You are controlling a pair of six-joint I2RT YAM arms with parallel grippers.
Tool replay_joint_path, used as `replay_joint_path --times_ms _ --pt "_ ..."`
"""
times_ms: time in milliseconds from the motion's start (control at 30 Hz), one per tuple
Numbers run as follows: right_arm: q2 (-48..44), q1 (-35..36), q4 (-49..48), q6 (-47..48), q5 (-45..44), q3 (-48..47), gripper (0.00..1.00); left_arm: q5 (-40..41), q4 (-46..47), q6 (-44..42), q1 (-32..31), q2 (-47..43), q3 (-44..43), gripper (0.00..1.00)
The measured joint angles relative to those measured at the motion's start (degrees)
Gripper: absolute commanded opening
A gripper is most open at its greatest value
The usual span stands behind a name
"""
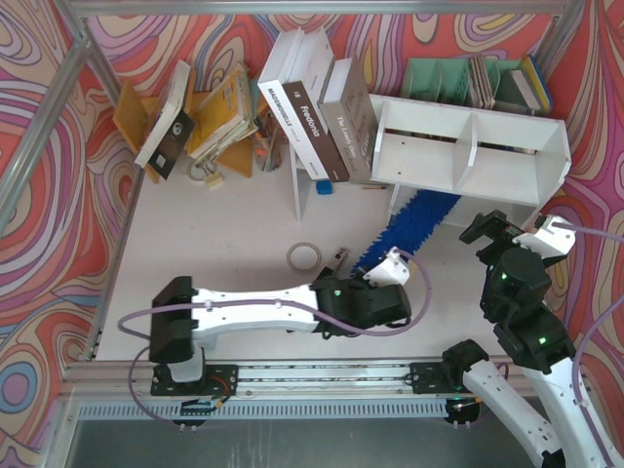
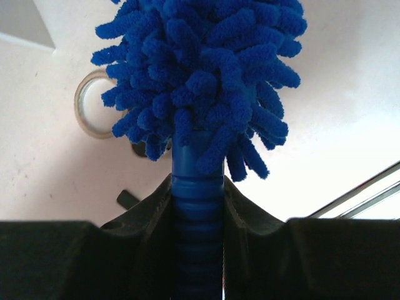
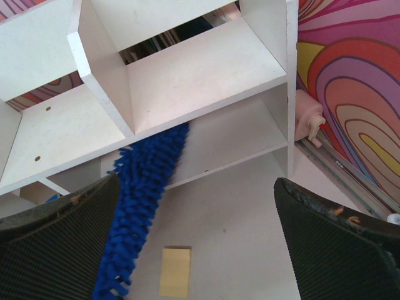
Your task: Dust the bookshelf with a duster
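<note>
Left wrist cam: L gripper [image 2: 198, 209] clamped on duster [image 2: 200, 75] handle; right wrist cam: head poking into bookshelf [image 3: 206, 69] lower compartment. R gripper [image 3: 197, 234] jaws wide, empty, near bookshelf.

Left hand [image 2: 197, 212] clamped shut at the end of its outstretched arm; right hand [image 3: 200, 240] spread wide.

bookshelf [image 1: 421, 136]: white, open compartments, back right | duster [image 1: 414, 224]: blue, fluffy, head slanted into lower compartment

Top view: duster [image 1: 414, 222] tip hidden under bookshelf [image 1: 429, 136]. Left wrist: handle buried in left gripper [image 2: 197, 190], tape roll [image 2: 79, 106] part-covered.
</note>
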State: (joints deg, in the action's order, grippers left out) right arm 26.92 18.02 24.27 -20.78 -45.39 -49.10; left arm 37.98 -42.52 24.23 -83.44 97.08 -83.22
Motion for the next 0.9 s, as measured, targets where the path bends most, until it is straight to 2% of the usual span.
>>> replay_joint_path --times_ms 200,567,700,900 --pt "-0.24 0.0 0.0 0.0 -0.02 0.0 0.99 -0.92 0.04 -1.25 -1.27 8.74 -8.09 0.0" --pt "-0.33 0.02 0.0 0.0 -0.02 0.0 0.99 -6.93 6.05 -4.52 -3.39 12.15 -13.94 0.0" --pt "-0.33 0.0 0.0 0.0 -0.02 0.0 0.99 -6.45 7.39 -3.87 -3.37 11.82 -12.17 0.0" --pt "-0.33 0.0 -0.02 0.0 0.07 0.0 0.99 -1.97 7.39 1.07 -3.13 6.32 -1.73 0.0"
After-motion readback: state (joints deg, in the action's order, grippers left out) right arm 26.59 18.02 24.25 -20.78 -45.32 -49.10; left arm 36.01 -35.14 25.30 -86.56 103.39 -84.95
